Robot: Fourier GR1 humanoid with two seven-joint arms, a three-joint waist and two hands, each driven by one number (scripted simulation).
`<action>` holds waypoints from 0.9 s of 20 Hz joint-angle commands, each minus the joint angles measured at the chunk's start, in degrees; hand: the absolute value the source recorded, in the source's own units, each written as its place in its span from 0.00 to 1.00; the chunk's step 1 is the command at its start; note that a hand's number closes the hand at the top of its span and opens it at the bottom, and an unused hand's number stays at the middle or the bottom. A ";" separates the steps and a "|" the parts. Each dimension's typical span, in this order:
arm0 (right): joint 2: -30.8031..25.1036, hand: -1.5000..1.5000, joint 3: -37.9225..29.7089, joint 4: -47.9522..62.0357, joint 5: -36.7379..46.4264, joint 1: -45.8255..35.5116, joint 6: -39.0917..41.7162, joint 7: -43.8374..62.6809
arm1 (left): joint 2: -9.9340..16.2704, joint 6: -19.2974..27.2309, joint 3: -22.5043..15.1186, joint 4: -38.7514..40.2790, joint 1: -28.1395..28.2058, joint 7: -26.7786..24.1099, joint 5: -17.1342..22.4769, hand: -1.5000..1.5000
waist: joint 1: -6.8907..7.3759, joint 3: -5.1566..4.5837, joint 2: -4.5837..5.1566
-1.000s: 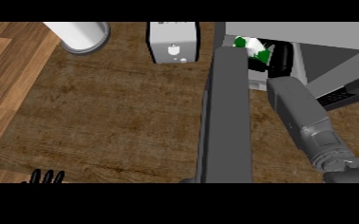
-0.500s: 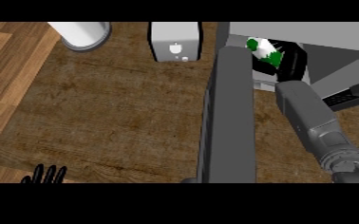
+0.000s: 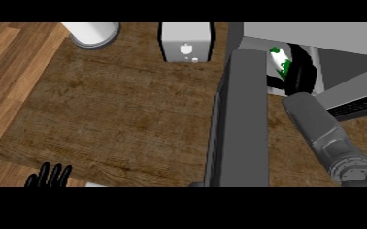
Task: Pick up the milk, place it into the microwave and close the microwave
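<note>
- Right forearm: grey, smooth, cylindrical, ending near the lower edge in a darker ringed joint section.
- Right hand: black, glossy.
- Left hand: black; only slender, rounded fingers show at the lower left edge.

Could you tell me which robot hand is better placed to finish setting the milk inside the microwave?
The right robot hand: it is curled round the milk at the microwave opening, beside the open door. The left robot hand rests at the lower left edge, far away.
</note>
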 commanded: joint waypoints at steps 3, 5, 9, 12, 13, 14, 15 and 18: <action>4.04 0.00 3.24 0.31 3.18 -3.30 6.60 -1.94 | -0.17 0.29 0.46 1.33 -1.90 0.91 0.36 0.00 | -0.11 0.31 -0.37; 4.61 0.00 3.11 -0.14 3.04 -4.54 7.60 -1.89 | -0.28 -0.03 0.37 1.30 -1.30 0.09 0.32 0.00 | 0.46 0.29 -0.50; 5.37 0.00 3.26 0.32 3.16 -6.27 12.96 -1.47 | -0.17 0.55 1.04 1.37 -2.71 0.06 -0.31 0.00 | -0.91 0.23 -0.86; 7.10 0.00 2.81 -0.62 2.69 -5.43 14.58 -3.17 | -0.40 0.15 0.13 1.16 -2.62 0.35 -0.20 0.00 | -1.03 0.31 -0.63; 6.92 0.00 2.06 -0.90 1.94 -5.23 15.24 -3.19 | -0.02 -0.10 0.82 1.95 -1.70 -0.70 -0.47 0.00 | -0.68 0.30 -0.69; 8.29 0.00 0.72 -1.79 0.58 -4.88 15.52 -3.54 | -0.89 0.36 -0.20 1.62 -1.70 -0.76 -0.95 0.00 | -1.06 0.36 -0.81; 8.23 0.00 -0.47 -3.32 -0.66 -5.17 18.14 -4.94 | -1.08 0.65 0.52 2.00 -1.98 -0.59 -0.25 0.00 | -1.83 0.37 -1.04; 9.10 0.00 -2.88 -5.13 -3.16 -4.12 20.50 -7.46 | -0.97 0.78 0.20 1.80 -1.34 -0.82 -1.10 0.00 | -2.65 0.35 -1.37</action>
